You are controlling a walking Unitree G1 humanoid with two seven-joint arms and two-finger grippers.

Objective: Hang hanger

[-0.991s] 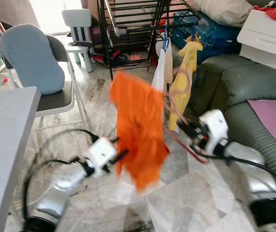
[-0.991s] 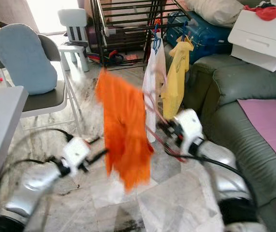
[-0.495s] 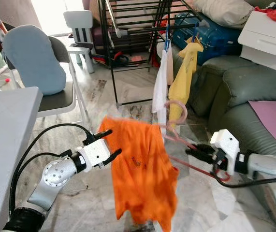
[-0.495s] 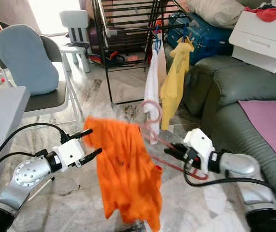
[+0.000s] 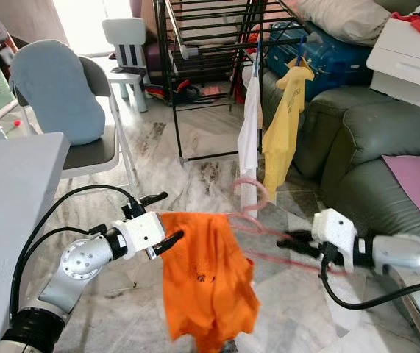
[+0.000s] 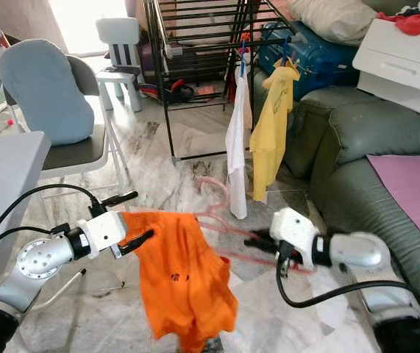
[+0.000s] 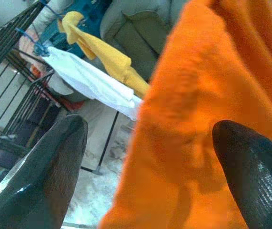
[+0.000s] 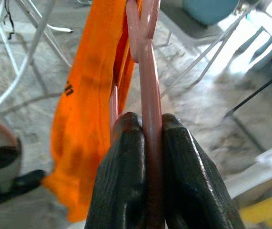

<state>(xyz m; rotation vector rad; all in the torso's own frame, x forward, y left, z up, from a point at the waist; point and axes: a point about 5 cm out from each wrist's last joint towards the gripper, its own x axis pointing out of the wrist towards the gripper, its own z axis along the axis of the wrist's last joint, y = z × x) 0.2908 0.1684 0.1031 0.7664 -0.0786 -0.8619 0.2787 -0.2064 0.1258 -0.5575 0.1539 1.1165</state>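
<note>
**No legible text in view**

Small dark print on the orange shirt point(image 5: 208, 278), at about six o'clock from where it hangs on the pink hanger point(image 5: 257, 220); too small and blurred to read. Yellow shirt point(image 5: 283, 129) has a faint dark print, not legible; white drawer unit point(image 5: 408, 65) carries no marks I can make out.

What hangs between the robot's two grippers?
An orange shirt on a pink hanger, between left gripper and right gripper, in both eye views.
</note>
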